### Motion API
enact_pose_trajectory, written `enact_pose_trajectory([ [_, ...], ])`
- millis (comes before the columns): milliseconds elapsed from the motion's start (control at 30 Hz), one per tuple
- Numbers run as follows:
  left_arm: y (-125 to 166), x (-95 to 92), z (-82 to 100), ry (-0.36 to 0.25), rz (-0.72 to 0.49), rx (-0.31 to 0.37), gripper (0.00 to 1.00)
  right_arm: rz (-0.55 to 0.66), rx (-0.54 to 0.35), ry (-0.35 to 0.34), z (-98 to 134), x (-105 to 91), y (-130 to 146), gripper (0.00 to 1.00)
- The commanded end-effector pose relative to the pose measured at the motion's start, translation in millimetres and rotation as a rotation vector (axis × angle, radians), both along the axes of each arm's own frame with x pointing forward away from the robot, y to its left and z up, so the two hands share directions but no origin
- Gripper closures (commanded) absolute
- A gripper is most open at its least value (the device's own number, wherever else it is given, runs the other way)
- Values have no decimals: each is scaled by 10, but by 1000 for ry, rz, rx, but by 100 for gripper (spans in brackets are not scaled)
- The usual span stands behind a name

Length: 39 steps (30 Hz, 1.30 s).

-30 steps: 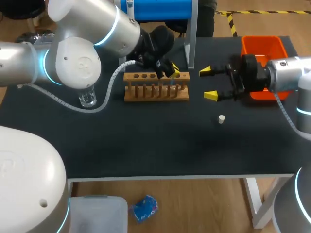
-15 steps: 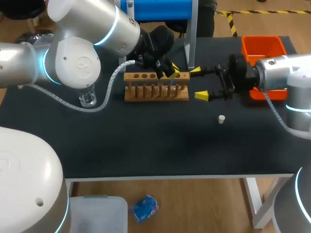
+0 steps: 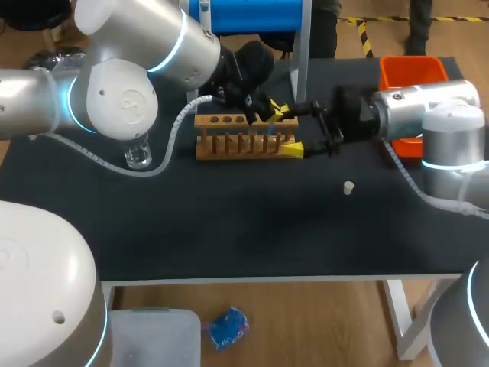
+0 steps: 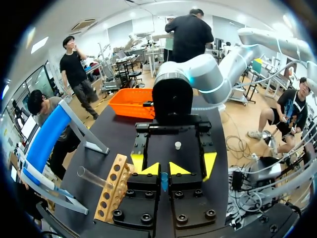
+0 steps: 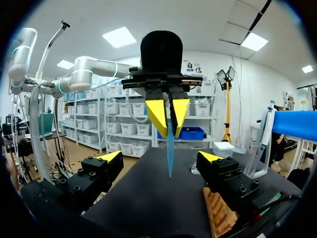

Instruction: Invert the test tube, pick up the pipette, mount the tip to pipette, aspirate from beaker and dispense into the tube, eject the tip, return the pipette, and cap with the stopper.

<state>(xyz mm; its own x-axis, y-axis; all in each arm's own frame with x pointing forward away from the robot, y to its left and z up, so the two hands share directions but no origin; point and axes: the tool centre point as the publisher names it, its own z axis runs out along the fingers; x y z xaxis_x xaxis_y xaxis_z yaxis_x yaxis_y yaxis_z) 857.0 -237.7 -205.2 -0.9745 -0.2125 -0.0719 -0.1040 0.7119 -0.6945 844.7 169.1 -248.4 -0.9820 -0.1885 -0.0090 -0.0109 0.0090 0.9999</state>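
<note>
My left gripper (image 3: 263, 107) hangs over the wooden rack (image 3: 244, 139), shut on a thin blue pipette tip (image 5: 170, 146) that points down from its yellow tips. The left wrist view shows the same pipette tip pinched in my left gripper (image 4: 164, 171). My right gripper (image 3: 292, 130) faces it from the right, open, one fingertip (image 5: 110, 156) on either side of the pipette tip without touching it. A small white stopper (image 3: 348, 187) lies on the black table in front of the right arm. A glass beaker (image 3: 138, 157) stands left of the rack.
An orange bin (image 3: 409, 73) sits at the back right behind the right arm. A blue stand (image 3: 244, 14) with a metal leg rises behind the rack. A clear tube (image 4: 91, 177) sticks out of the rack (image 4: 115, 191) beside my left gripper.
My right arm has moved left towards the rack, and its open fingers now stand on either side of the held pipette tip. The left arm has kept still.
</note>
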Motion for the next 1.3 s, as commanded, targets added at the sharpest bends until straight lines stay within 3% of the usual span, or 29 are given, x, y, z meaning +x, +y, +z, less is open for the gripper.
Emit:
enact_pose_trajectory([
  [33, -7, 3, 17, 4, 1, 8, 100, 10, 9, 3, -14, 17, 128, 0],
  [267, -7, 3, 17, 4, 1, 8, 100, 5, 11, 11, -8, 2, 206, 0],
  [300, -7, 3, 17, 4, 1, 8, 100, 4, 11, 11, -7, 3, 208, 4],
  [333, -7, 3, 17, 4, 1, 8, 100, 2, 12, 12, -4, 3, 212, 13],
  [400, -7, 3, 17, 4, 1, 8, 100, -3, 16, 17, 6, -3, 216, 50],
  [467, -7, 3, 17, 4, 1, 8, 100, -6, 18, 16, 10, -9, 217, 56],
  [600, -7, 3, 17, 4, 1, 8, 100, -13, 17, 15, 12, -10, 218, 95],
  [633, -7, 3, 17, 4, 1, 8, 100, -14, 18, 15, 15, -8, 214, 98],
  [733, -7, 3, 17, 4, 1, 8, 100, -20, 13, 10, 19, -1, 192, 88],
  [800, -7, 3, 17, 4, 1, 8, 100, -30, 8, 9, 9, 22, 172, 87],
  [967, -7, 3, 17, 4, 1, 8, 100, -33, 9, 10, 20, 29, 156, 94],
  [1000, -7, 3, 17, 4, 1, 8, 100, -34, 11, 10, 21, 30, 157, 99],
  [1267, -7, 3, 17, 4, 1, 8, 100, -29, 10, 15, 12, 15, 153, 100],
  [1300, -7, 3, 17, 4, 1, 8, 55, -29, 9, 16, 7, 15, 147, 100],
])
